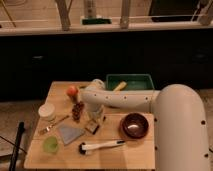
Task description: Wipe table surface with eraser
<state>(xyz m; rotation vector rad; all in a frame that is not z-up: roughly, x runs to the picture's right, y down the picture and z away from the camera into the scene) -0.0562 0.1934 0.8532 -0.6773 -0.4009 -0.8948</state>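
The table surface is a light tan wooden top in the middle of the camera view. My white arm reaches in from the right, and the gripper hangs straight down over the table's middle. The eraser, a small block with a tan top and a dark face, lies on the table right under the gripper. I cannot tell whether the gripper touches or holds it.
A flat grey-blue cloth lies left of the eraser, a white-handled brush in front. A dark bowl, a green tray, a pine cone, an orange fruit, a white cup and a green cup stand around.
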